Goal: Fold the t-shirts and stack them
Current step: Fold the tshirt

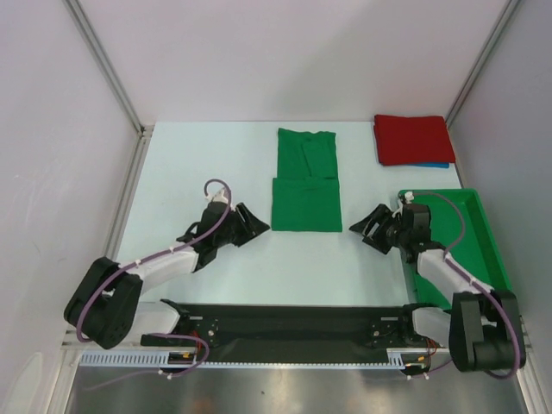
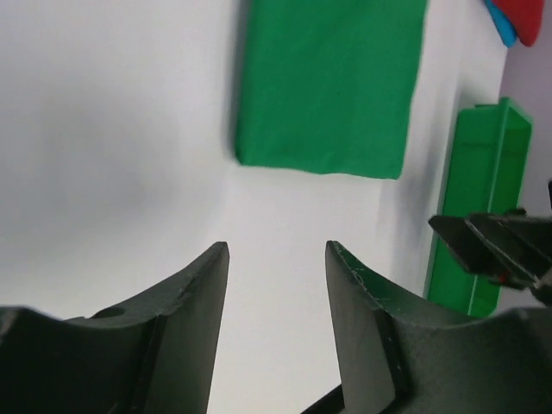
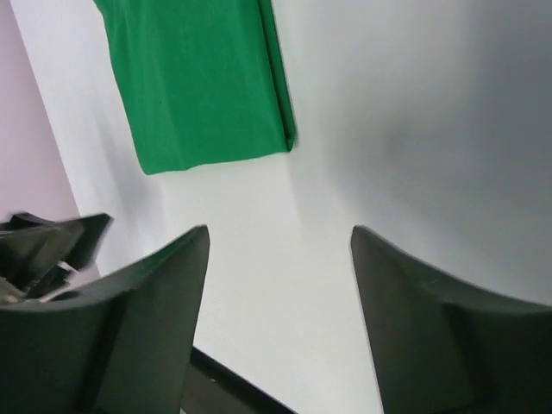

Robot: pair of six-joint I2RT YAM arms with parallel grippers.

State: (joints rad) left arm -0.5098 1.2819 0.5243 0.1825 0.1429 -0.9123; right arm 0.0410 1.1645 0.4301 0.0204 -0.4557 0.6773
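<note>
While both arms reach low over the table (image 1: 216,155), the green tee (image 1: 306,181) lies flat at its middle, folded lengthwise into a narrow strip that runs away from the arm bases. A line crosses the strip about halfway along. The nearer part is slightly wider than the far part, and the right wrist view shows a thick, doubled edge along one side of it. The left gripper (image 1: 259,226) sits just beside the tee's near left corner, apart from the cloth. Its fingers are spread and nothing lies between them, only bare white table showing in the gap in its wrist view. The right gripper (image 1: 362,226) sits near the tee's near right corner, also clear of the fabric, with its jaws likewise parted and empty. The two grippers point inward toward each other across the near end of the tee. At the far right of the table the red tee (image 1: 412,138) lies folded into a neat rectangle. It rests on top of the blue tee (image 1: 431,164), of which only a thin strip shows along the stack's near edge. That stack is well apart from the green tee. The bin (image 1: 483,233) stands at the right edge of the table, nearer the bases than the stack, and the right arm passes over its left side.
</note>
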